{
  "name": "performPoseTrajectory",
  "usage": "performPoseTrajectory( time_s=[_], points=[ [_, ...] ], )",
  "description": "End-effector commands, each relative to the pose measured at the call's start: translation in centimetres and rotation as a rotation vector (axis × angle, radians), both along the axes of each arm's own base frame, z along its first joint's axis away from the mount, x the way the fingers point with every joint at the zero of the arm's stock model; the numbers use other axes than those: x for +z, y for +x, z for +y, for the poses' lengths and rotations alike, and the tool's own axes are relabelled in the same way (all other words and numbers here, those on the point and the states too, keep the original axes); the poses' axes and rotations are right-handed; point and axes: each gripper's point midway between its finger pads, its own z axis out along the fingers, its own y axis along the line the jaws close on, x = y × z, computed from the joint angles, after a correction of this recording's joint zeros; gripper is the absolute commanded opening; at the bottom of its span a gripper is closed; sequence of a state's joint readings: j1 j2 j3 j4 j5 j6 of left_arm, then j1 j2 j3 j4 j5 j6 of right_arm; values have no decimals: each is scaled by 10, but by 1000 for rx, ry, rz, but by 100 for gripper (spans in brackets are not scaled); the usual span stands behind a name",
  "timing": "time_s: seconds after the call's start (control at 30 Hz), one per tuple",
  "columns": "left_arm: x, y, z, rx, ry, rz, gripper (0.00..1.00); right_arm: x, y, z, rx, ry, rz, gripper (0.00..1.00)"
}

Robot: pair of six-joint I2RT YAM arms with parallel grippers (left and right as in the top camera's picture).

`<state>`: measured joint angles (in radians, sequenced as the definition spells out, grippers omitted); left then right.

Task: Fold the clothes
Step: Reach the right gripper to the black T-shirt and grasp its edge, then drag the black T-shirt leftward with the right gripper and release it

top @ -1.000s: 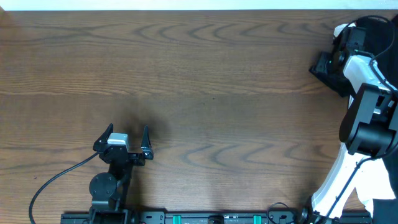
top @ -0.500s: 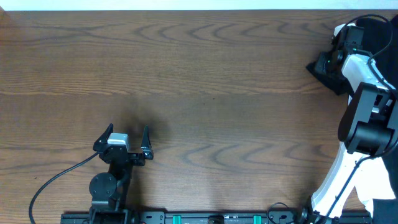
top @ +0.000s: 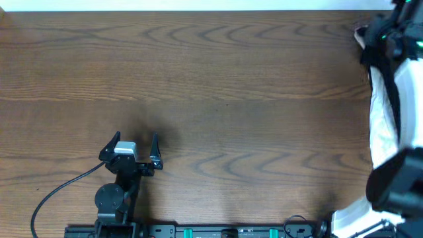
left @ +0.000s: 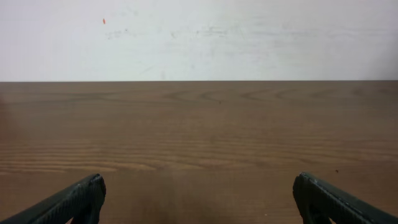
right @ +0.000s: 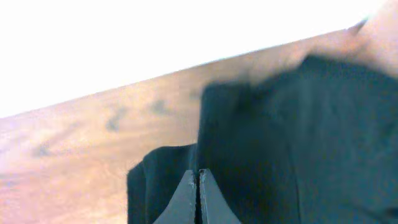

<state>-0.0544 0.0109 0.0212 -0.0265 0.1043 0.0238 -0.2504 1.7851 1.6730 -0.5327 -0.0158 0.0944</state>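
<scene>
Right now your right gripper has its two fingers pressed flat together, tips meeting at a fold of the black shirt, and the thin cloth looks pinched between them. The right wrist view shows the shirt's dark fabric bunched around and beyond those tips, filling the lower right of the picture, with brown table top behind it. From overhead you see the right arm only as a blur along the far right edge, reaching toward the table's far right corner; the shirt cannot be picked out from the arm's dark parts there. Your left gripper is held well above the wooden table at the near left, its fingers spread wide with nothing between them but bare wood. A black cable loops from the left arm's base.
</scene>
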Motion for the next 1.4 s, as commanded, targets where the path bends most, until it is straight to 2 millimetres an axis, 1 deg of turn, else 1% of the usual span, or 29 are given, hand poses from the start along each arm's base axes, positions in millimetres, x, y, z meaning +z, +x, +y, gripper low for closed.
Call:
performPoseTrajectory(
  time_s=[0.0,0.07,0.17,0.23,0.33,0.4,0.47,0.5,0.6,0.7,0.73,0.77,0.8,0.83,0.9,0.97,1.07,1.13,1.2,1.33,1.37],
  points=[
    [-15,-1,-3,-19,7,43,98,54,-9,31,94,-41,-102,1],
    [-15,-1,-3,-19,7,43,98,77,-17,53,154,-46,-146,1],
    [-15,-1,-3,-19,7,43,98,98,-26,86,232,-44,-189,1],
    [-15,-1,-3,-19,7,43,98,106,-29,114,296,-34,-205,1],
    [-15,-1,-3,-19,7,43,98,104,-33,168,422,-7,-201,1],
    [-15,-1,-3,-19,7,43,98,96,-33,203,495,3,-181,1],
    [-15,-1,-3,-19,7,43,98,80,-32,242,573,15,-148,1],
    [-15,-1,-3,-19,7,43,98,72,-32,257,605,18,-130,1],
    [-15,-1,-3,-19,7,43,98,33,-34,314,719,33,-48,1],
    [-15,-1,-3,-19,7,43,98,-7,-44,375,855,76,26,1],
    [-15,-1,-3,-19,7,43,98,-18,-49,394,897,96,44,1],
    [-15,-1,-3,-19,7,43,98,-31,-56,419,960,118,62,1],
    [-15,-1,-3,-19,7,43,98,-39,-61,434,997,130,73,1],
    [-15,-1,-3,-19,7,43,98,-48,-69,453,1045,145,84,1],
    [-15,-1,-3,-19,7,43,98,-62,-86,486,1135,174,98,1],
    [-15,-1,-3,-19,7,43,98,-70,-106,518,1223,200,105,1],
    [-15,-1,-3,-19,7,43,98,-73,-132,550,1302,200,98,1],
    [-15,-1,-3,-19,7,43,98,-72,-149,565,1348,195,94,1],
    [-15,-1,-3,-19,7,43,98,-72,-164,578,1387,189,90,1],
    [-15,-1,-3,-19,7,43,98,-72,-186,594,1435,189,96,1],
    [-15,-1,-3,-19,7,43,98,-72,-189,596,1442,189,96,6]
  ],
)
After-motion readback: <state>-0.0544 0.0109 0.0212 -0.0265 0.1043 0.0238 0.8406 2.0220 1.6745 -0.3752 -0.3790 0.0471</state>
